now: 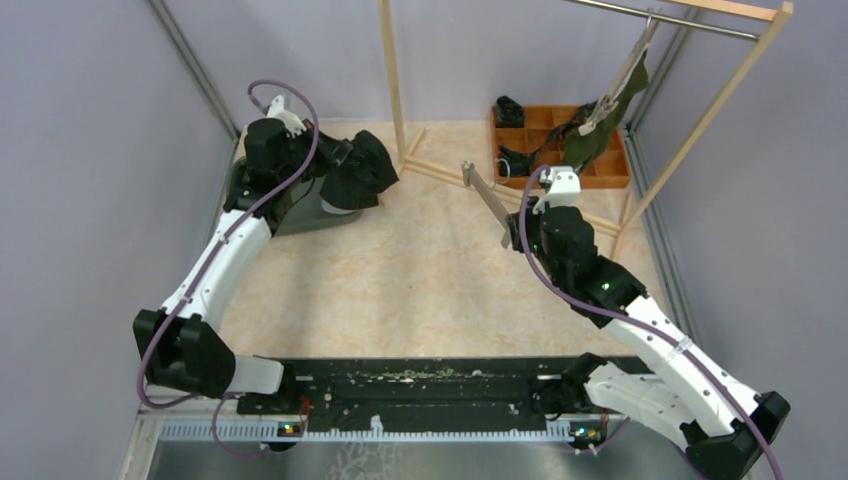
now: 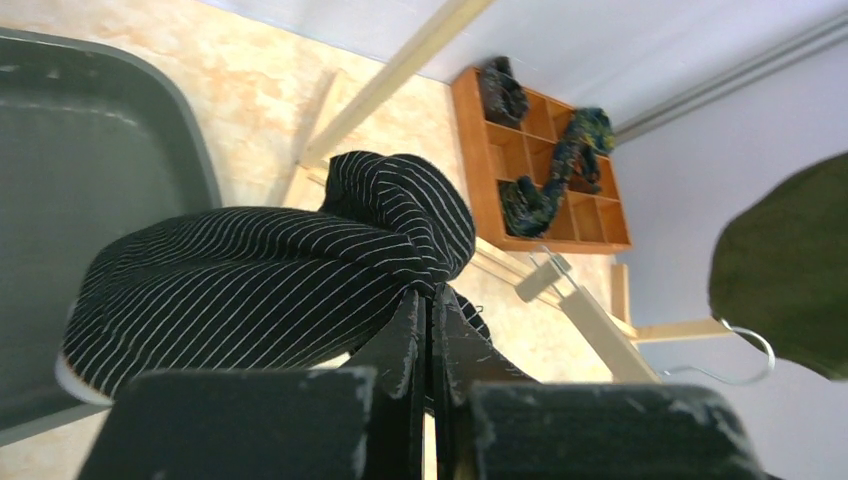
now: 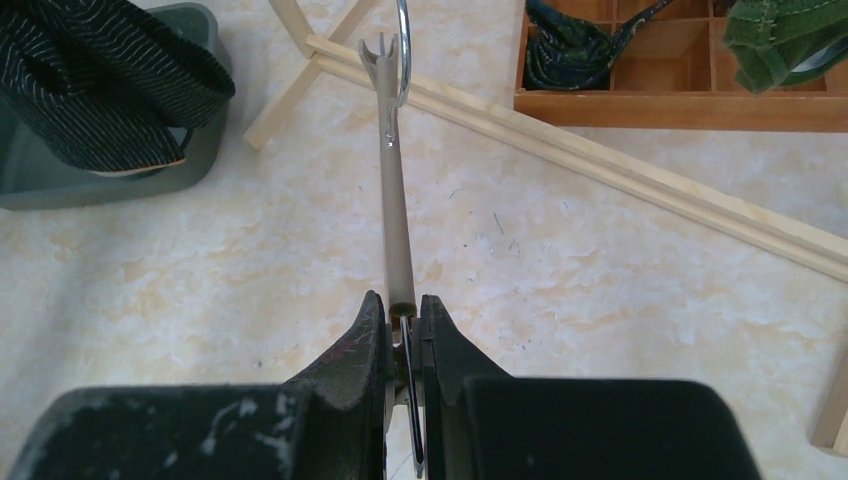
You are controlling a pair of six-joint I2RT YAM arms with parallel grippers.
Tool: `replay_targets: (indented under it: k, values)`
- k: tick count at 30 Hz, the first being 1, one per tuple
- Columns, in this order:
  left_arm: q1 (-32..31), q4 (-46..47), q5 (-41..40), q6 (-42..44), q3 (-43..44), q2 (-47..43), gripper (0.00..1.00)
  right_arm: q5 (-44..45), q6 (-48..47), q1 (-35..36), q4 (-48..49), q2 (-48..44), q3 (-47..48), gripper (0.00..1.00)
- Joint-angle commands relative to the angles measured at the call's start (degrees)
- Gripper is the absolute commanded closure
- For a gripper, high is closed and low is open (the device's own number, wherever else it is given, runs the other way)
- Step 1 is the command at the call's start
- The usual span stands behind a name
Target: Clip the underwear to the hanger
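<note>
The black pinstriped underwear [image 1: 362,172] hangs bunched from my left gripper [image 1: 340,158], which is shut on a fold of it [image 2: 280,280] just above the grey bin; the jaws [image 2: 428,300] pinch the cloth tight. My right gripper [image 1: 512,232] is shut on the lower end of a metal clip hanger [image 1: 487,198], held off the table and pointing toward the back left. In the right wrist view the hanger bar [image 3: 396,200] runs straight out from the gripper [image 3: 404,315], with its clip and hook at the far end. The underwear and the hanger are well apart.
A grey bin [image 1: 300,215] sits under the left gripper. A wooden rack [image 1: 395,80] stands at the back, its base beam [image 3: 600,170] on the table. A second hanger with green underwear [image 1: 600,130] hangs from the rail above a wooden organizer [image 1: 600,175] of rolled garments.
</note>
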Motion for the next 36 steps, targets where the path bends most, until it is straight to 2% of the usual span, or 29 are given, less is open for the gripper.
replay_targets:
  k: [1,5,15,19,23,30,36]
  values:
    - [-0.7,5.0,8.4,-3.9,-1.2,-3.3,1.0,2.3,0.7,-0.3,3.2,-1.7,0.5,1.0]
    - [-1.6,7.5,14.6,-5.1,-0.6,-3.3,1.0,3.5,0.6,-0.4,2.9,-1.8,0.7,1.0]
    - [-4.3,-0.9,18.1,-3.1,8.4,3.4,1.0,6.3,0.1,-0.4,2.6,-3.1,1.7,1.0]
    - [-6.7,-1.5,21.0,-3.9,9.2,6.9,1.0,7.3,-0.5,-0.5,2.5,-3.0,2.4,1.0]
    - [-10.7,-4.5,19.3,-2.3,11.7,8.3,1.0,7.4,-1.0,-0.5,2.6,-2.5,3.0,1.0]
    - [-11.7,-13.3,15.2,2.8,17.5,9.1,1.0,7.1,-1.8,-1.2,3.0,-1.9,3.5,1.0]
    - [-11.8,-15.8,18.8,4.3,20.7,11.1,1.0,6.5,-2.1,-1.8,3.2,-1.4,3.7,1.0]
